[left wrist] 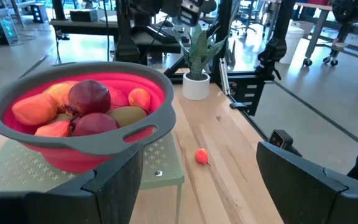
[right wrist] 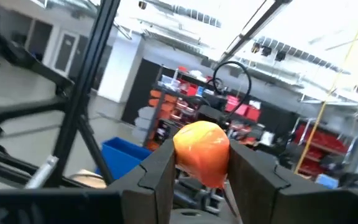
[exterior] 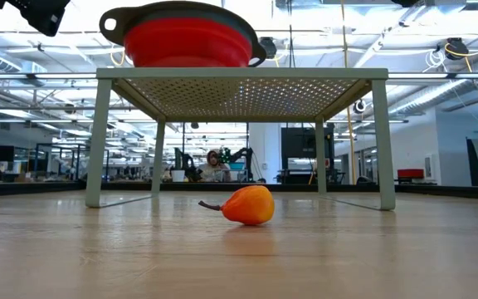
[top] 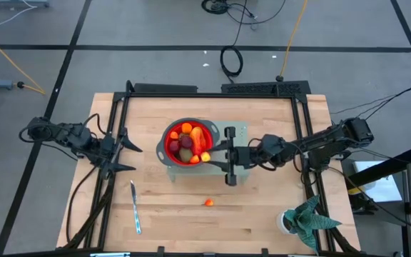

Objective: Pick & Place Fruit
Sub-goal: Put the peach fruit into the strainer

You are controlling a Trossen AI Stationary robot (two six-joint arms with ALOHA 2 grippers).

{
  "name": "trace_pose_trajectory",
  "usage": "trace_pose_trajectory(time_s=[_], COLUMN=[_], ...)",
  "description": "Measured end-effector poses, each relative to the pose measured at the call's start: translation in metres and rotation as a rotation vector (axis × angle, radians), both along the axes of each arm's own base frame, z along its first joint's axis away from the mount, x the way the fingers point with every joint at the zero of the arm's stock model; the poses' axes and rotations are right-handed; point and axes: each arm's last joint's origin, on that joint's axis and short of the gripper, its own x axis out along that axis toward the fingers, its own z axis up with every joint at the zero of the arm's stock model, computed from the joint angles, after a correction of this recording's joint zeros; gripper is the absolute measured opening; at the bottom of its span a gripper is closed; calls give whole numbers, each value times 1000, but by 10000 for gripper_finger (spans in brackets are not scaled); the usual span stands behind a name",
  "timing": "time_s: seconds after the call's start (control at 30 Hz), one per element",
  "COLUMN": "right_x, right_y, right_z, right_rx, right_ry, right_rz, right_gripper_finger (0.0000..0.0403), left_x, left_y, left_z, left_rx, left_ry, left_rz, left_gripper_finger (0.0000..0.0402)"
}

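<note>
A red colander bowl (top: 186,143) with a grey rim stands on a pale green perforated stand (top: 237,134). It holds several fruit (left wrist: 89,99), red, orange and greenish. My right gripper (top: 217,153) is beside the bowl's right rim, shut on an orange fruit (right wrist: 201,146). One small orange fruit (top: 209,202) lies on its side on the table, nearer the front edge. My left gripper (top: 130,157) stands open to the left of the bowl, with nothing between its fingers. My right gripper pinches the orange fruit's two sides (right wrist: 197,155) between its two fingers (right wrist: 157,171). It comes from the table's right, slanting a little upward. The fruit sits lifted clear of the table, at the bowl's right rim (top: 209,146).
A silver knife (top: 135,207) lies on the table at the front left. A green plant in a white pot (top: 302,221) stands at the front right corner. A black frame (top: 212,91) borders the table's far and side edges.
</note>
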Motion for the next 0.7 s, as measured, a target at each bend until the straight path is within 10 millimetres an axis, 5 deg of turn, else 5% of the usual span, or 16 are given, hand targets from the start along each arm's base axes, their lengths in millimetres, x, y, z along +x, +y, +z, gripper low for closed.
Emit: trace_pose_trajectory(time_s=[0.17,0.37,0.7], right_x=[1,5,22], right_y=[-6,-21,-32], right_z=[0,4,31], right_rx=[16,280,348], right_ry=[-1,41,338], right_rz=[-15,-27,-88], right_gripper_finger=[123,123,123], left_x=[0,0,0], left_y=[0,0,0], left_z=[0,0,0], left_rx=[1,0,1], left_ry=[0,0,1], left_rz=[-1,-1,-1], left_gripper_finger=[308,308,308])
